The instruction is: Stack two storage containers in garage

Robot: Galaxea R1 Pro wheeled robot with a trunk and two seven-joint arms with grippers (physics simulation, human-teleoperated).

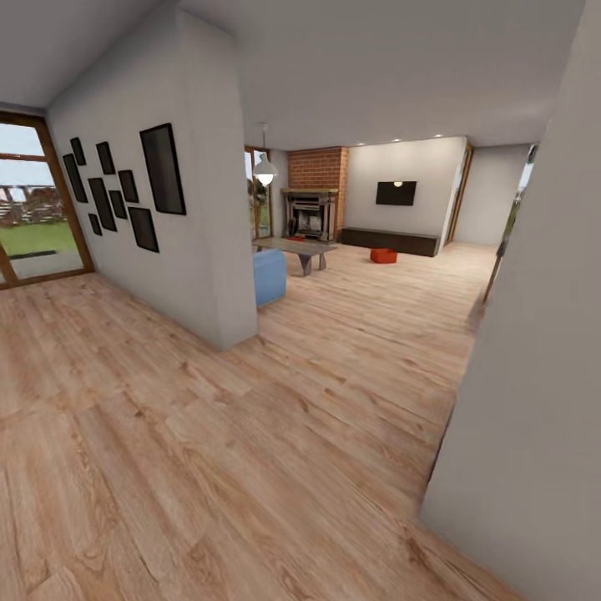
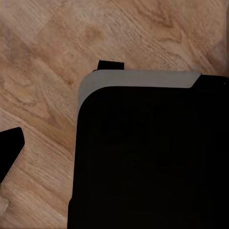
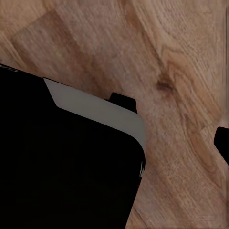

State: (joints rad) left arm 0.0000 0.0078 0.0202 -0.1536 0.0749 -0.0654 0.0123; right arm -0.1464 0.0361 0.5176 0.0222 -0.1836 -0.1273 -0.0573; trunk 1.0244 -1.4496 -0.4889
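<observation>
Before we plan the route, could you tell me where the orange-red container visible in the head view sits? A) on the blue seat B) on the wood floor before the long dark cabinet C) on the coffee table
B: the container rests on the wood floor, just before the long dark cabinet.

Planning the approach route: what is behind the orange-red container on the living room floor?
Behind the storage container runs the long low dark cabinet along the white wall, with the black TV above. The cabinet's base directly behind it is covered.

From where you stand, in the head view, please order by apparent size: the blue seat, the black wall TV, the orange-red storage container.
1. blue seat, though it is nearer
2. black wall TV
3. orange-red storage container
</observation>
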